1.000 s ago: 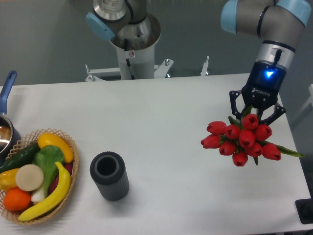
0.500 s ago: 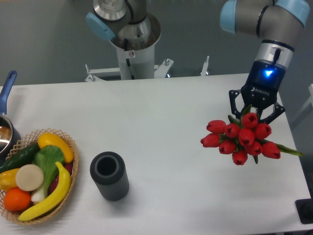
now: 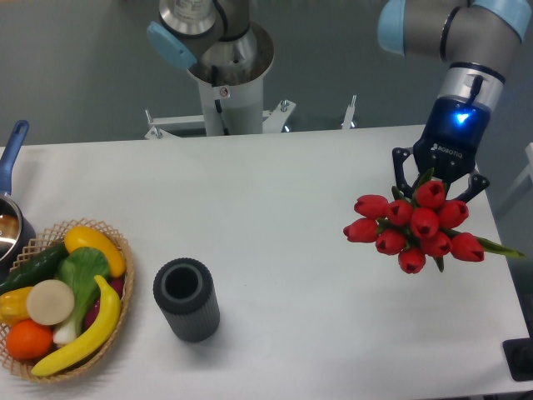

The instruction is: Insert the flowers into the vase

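Camera view — one hand (image 3: 440,185) grasping ten-bud flowers (image 3: 415,231), one vase (image 3: 186,299) apart.

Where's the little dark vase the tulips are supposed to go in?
The vase stands near the table's front edge on the camera's left, just right of the wicker basket of fruit, far from the flowers.

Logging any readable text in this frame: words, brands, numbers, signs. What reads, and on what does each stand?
"ROBOTIQ": white letters on the black body of the gripper, just under its blue light; small, but it reads.
A small red and white sticker on the white robot base: too small and blurred to read.
Nothing to read on the flowers, the vase, the basket or the pot.
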You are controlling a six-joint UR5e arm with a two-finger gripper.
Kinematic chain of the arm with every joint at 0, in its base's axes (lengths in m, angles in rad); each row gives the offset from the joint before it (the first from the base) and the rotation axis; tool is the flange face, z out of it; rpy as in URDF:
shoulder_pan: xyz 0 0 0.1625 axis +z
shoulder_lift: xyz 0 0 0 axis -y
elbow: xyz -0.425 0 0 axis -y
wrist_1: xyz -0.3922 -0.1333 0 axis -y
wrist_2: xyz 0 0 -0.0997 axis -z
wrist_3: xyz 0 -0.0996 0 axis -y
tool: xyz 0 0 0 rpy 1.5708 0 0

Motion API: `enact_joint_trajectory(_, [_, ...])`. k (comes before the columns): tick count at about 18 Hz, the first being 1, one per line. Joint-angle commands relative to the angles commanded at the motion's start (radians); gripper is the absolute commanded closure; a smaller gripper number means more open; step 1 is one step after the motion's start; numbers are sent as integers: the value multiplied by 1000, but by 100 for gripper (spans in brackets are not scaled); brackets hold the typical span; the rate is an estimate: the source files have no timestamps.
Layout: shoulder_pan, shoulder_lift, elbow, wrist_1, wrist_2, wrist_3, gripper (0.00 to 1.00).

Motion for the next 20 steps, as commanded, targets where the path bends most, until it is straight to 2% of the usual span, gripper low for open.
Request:
enact_joint_trajectory(5, [-31, -6, 0, 8, -137, 12, 68])
enact_joint_trajectory(10, [-75, -37, -43, 8, -359, 149, 67])
enact_joint_trajectory(14, [-136, -34, -86, 6, -434, 204, 67])
enact_joint_trajectory(17, [-205, -31, -86, 8, -476, 207, 67])
enact_joint_trajectory(20, [-238, -23, -94, 6, -517, 207, 67])
